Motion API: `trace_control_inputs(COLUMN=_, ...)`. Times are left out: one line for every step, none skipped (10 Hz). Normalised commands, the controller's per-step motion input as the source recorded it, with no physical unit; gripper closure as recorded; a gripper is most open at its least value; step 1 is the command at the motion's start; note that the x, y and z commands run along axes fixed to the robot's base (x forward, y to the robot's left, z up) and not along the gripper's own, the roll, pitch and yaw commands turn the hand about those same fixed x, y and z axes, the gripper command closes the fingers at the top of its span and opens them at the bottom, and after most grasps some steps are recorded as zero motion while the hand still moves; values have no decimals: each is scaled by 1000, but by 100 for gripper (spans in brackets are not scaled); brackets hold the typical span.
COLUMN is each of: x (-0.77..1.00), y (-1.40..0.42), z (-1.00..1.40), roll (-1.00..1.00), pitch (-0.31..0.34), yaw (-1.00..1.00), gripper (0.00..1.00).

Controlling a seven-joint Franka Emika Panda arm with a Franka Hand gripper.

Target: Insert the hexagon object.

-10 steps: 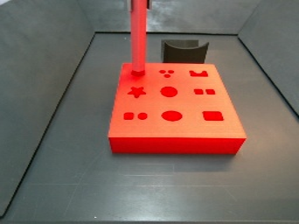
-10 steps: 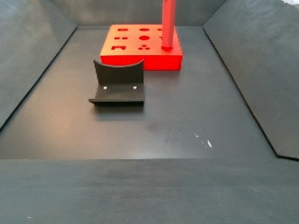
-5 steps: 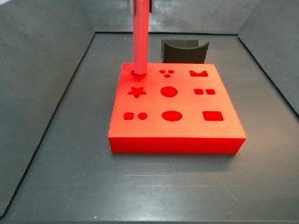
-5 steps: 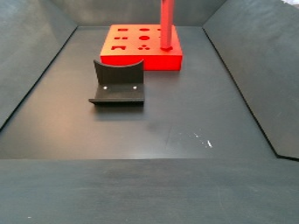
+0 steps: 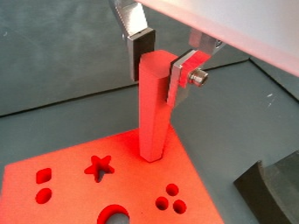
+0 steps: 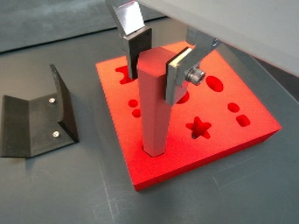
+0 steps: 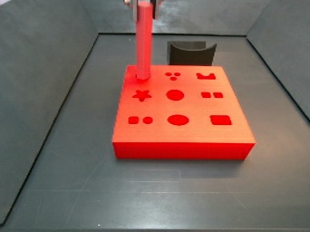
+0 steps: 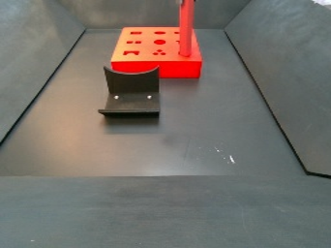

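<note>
Dark grey tabletop carries everything. My rod [image 5: 153,105] stands upright with its foot in the block [image 6: 239,136] near a corner, a star hole [image 6: 200,129] beside it. My jaws [image 6: 160,63] sit at its top, plates against its sides, gripping it. At nine o'clock in the second wrist view stands the fixture [image 8: 131,91].

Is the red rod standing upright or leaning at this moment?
Upright. The hexagon object stands vertical with its foot in the red block near a corner, the gripper straddling its top; the fixture stands apart.
</note>
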Motion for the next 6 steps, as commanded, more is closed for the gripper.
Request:
trace_control_inputs(x=11, y=0, z=-497, roll=47, pitch=-50, yaw=0, gripper=100)
trace_control_inputs(x=23, y=0, z=-594, roll=24, pitch=-69, yaw=-83, gripper=100)
trace_control_inputs(x=0, y=0, z=-657, roll=53, pitch=-67, yaw=-123, gripper=100)
trace_control_inputs(x=0, y=0, z=-683, roll=57, pitch=-64, yaw=-111, gripper=100)
trace_control_inputs(x=9, y=0, z=-666, roll=50, pitch=-60, yaw=-103, gripper=100)
trace_control_inputs(x=0, y=0, z=-634, roll=24, pitch=-64, yaw=-100, gripper=100)
